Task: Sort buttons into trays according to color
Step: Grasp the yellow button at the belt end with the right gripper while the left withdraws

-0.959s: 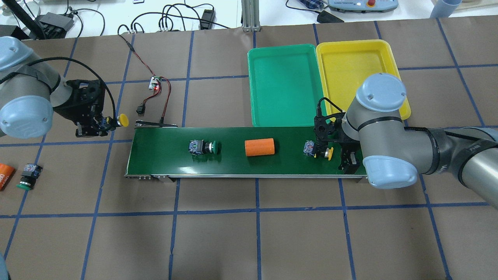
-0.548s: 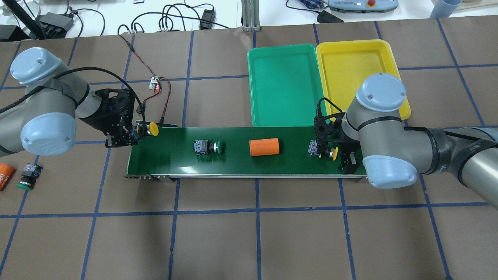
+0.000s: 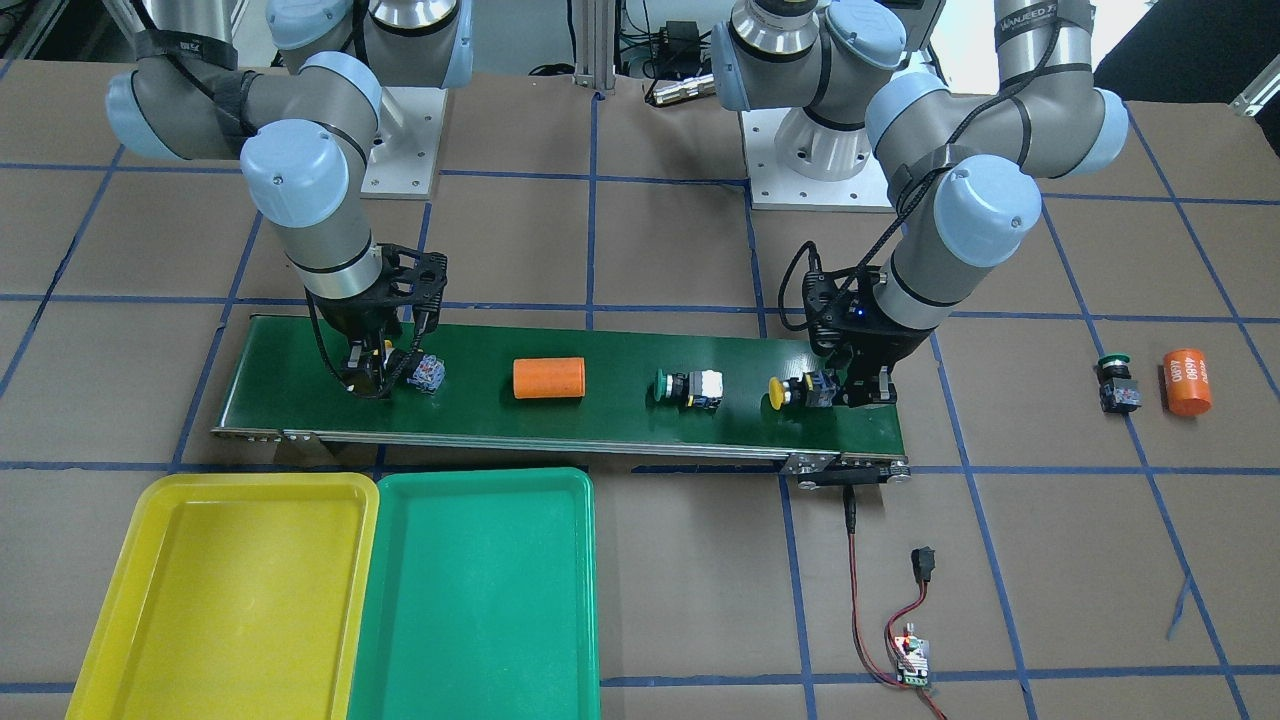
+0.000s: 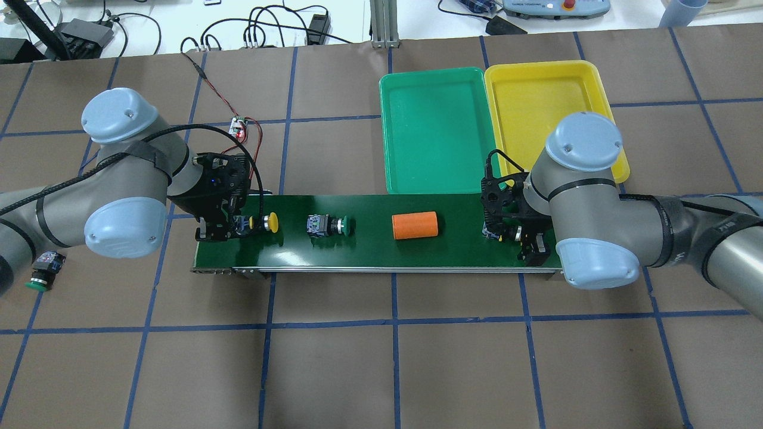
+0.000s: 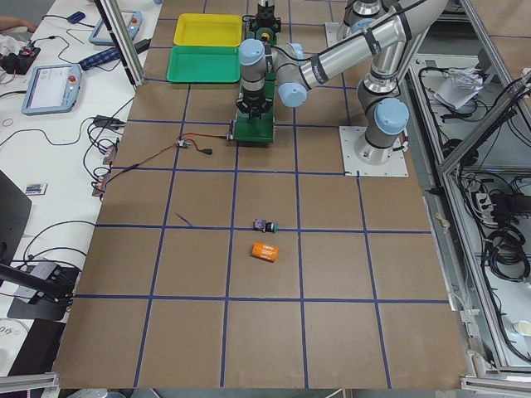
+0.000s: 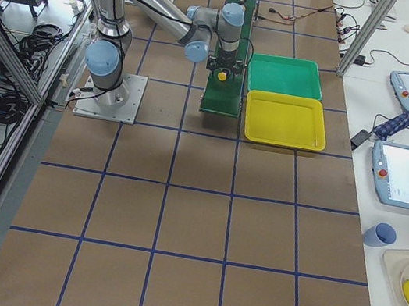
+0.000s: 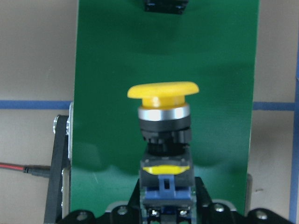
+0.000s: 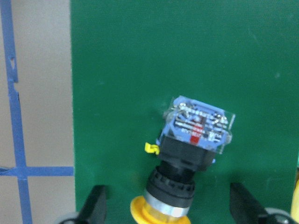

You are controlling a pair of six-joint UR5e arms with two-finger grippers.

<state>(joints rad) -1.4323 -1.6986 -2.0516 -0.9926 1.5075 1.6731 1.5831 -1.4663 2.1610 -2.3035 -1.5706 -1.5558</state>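
Note:
My left gripper (image 4: 231,225) is shut on the body of a yellow button (image 4: 269,222), held at the conveyor belt's (image 4: 369,253) left end; the left wrist view shows its cap (image 7: 162,91) pointing along the belt. My right gripper (image 4: 506,233) is open, with its fingers (image 8: 96,206) apart on either side of a second yellow button (image 8: 195,133) that lies on the belt's right end. A green button (image 4: 329,225) lies on the belt. Another green button (image 4: 43,269) lies on the table at far left. The green tray (image 4: 438,131) and the yellow tray (image 4: 548,101) stand behind the belt.
An orange cylinder (image 4: 415,226) lies mid-belt. A second orange cylinder (image 3: 1186,381) lies on the table beside the loose green button (image 3: 1117,382). A small circuit board with red-black wires (image 4: 238,127) lies behind the belt's left end.
My left arm has carried the yellow button rightward from over the table to the belt's left end. The green button, the cylinder and the other yellow button have drifted right along the belt. My right arm has stayed still.

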